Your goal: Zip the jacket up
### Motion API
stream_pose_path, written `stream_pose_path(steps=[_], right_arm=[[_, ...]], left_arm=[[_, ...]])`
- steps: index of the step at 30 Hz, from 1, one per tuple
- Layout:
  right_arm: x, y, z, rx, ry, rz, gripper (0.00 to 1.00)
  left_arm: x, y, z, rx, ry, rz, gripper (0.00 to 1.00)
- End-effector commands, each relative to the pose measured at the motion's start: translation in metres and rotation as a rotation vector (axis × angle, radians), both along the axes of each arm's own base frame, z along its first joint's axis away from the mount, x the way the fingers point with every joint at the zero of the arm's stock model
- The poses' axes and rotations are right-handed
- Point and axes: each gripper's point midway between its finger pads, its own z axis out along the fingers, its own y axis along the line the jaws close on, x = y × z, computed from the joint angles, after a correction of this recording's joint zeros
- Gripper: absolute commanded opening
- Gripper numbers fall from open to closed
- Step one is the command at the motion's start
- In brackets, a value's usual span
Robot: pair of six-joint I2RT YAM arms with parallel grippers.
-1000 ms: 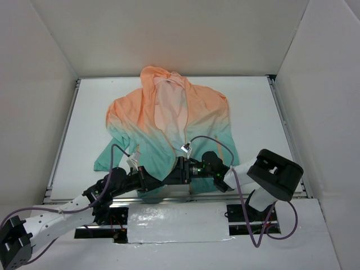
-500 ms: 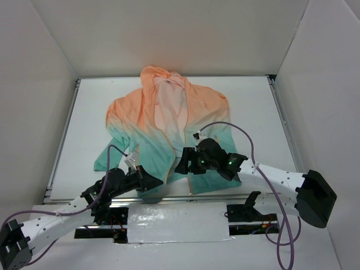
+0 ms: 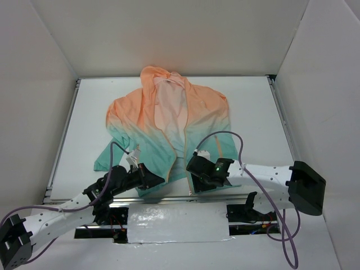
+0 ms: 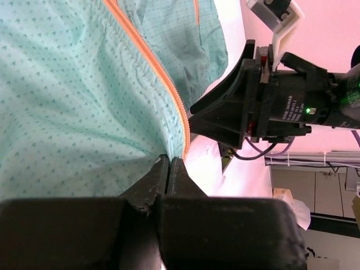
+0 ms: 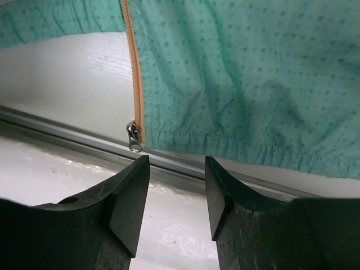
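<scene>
The jacket (image 3: 169, 112) lies open on the white table, hood at the far end, teal hem at the near edge. My left gripper (image 3: 156, 179) is shut on the hem of one front panel (image 4: 67, 101), right beside its orange zipper tape (image 4: 163, 79); the fingers (image 4: 157, 174) are pressed together on the fabric. My right gripper (image 3: 194, 171) is open and empty, just in front of the other panel's hem (image 5: 242, 73). The metal zipper slider (image 5: 134, 136) hangs at the bottom of that panel's orange tape, a little above and left of my right gripper (image 5: 173, 163).
A metal rail (image 5: 67, 132) runs along the table's near edge, right under the hem. White walls enclose the table (image 3: 253, 107) on three sides. My right gripper's body (image 4: 264, 107) shows close beside the left one.
My right arm has pulled back from beside the left gripper toward the near edge and now sits low at the other panel's hem. My left gripper has stayed shut on the hem.
</scene>
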Motion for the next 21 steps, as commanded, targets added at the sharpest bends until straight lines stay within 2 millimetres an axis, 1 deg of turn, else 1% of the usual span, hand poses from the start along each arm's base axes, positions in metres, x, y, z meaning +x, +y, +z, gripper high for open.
stream_pose_path(steps=[1,5,7,11,15,17,21], right_arm=[[0.011,0.000,0.006,-0.050,-0.057,-0.036,0.51],[0.012,0.007,0.002,-0.066,-0.053,-0.019,0.50],[0.013,0.014,0.003,-0.053,-0.057,-0.011,0.50],[0.015,0.019,0.002,-0.047,-0.058,0.000,0.50],[0.013,0.025,-0.004,-0.039,-0.039,0.014,0.50],[0.010,0.027,-0.007,-0.033,-0.027,0.020,0.49],[0.009,0.023,-0.016,-0.067,-0.015,0.018,0.48]], left_arm=[[0.006,-0.006,0.025,-0.044,-0.080,-0.007,0.00],[0.005,-0.006,0.023,-0.041,-0.078,-0.015,0.00],[0.004,-0.005,0.022,-0.033,-0.077,-0.016,0.00],[0.004,-0.005,0.022,-0.038,-0.081,-0.019,0.00],[0.003,-0.005,0.021,-0.033,-0.080,-0.022,0.00],[0.003,-0.004,0.019,-0.026,-0.077,-0.021,0.00],[0.002,-0.003,0.017,-0.020,-0.074,-0.018,0.00]])
